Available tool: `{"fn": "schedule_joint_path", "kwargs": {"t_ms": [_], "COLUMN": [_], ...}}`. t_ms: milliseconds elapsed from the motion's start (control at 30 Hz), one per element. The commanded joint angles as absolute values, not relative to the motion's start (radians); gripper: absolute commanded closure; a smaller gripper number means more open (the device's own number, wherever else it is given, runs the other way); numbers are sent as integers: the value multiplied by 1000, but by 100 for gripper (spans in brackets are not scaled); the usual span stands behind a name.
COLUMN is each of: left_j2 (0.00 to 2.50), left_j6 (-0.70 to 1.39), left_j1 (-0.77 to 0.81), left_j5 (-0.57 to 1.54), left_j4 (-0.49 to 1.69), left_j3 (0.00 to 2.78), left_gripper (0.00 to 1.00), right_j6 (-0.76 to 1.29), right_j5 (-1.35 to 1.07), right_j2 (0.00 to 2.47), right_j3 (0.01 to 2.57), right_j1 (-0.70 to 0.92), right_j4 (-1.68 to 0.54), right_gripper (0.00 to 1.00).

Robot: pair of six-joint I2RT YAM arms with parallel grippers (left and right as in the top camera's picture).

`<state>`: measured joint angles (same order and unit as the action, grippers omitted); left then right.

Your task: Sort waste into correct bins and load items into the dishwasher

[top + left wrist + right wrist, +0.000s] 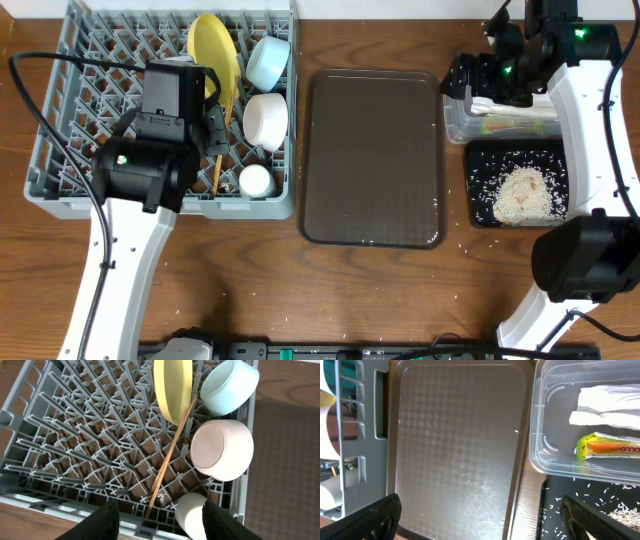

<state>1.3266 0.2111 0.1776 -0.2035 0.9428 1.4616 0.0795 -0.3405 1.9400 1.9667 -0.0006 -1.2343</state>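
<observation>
Presently my left pincer (160, 512) hangs spread and empty over the dish rack (75, 435). The chopsticks (175, 451) lie between its fingers, long axis running away toward the yellow plate (172, 385). My right pincer (480, 510), also spread, is well apart.

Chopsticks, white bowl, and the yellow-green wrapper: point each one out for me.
chopsticks (171, 457), left wrist view, middle of the shaft
white bowl (222, 450), left wrist view, middle of its outer side
yellow-green wrapper (610, 449), right wrist view, its orange strip
</observation>
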Motion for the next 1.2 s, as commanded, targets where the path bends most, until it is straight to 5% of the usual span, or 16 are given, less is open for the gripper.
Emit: {"fn": "schedule_joint_path", "kwargs": {"t_ms": [0, 833, 1167], "left_j2": [1348, 1356, 1129], "left_j6": [224, 227, 227], "left_j1": [174, 174, 176], "left_j5": [-191, -172, -138], "left_j4": [949, 886, 798], "left_j3": [1470, 1470, 1470], "left_gripper": [45, 46, 49], "right_j6": [81, 81, 81], "right_j5": [-344, -344, -344], "right_j2": [1936, 1936, 1936], "right_j3": [1967, 1967, 1967], "right_j1": [20, 20, 20], "right_j4": [-1234, -1234, -1234], "right_gripper": [1, 1, 1]}}
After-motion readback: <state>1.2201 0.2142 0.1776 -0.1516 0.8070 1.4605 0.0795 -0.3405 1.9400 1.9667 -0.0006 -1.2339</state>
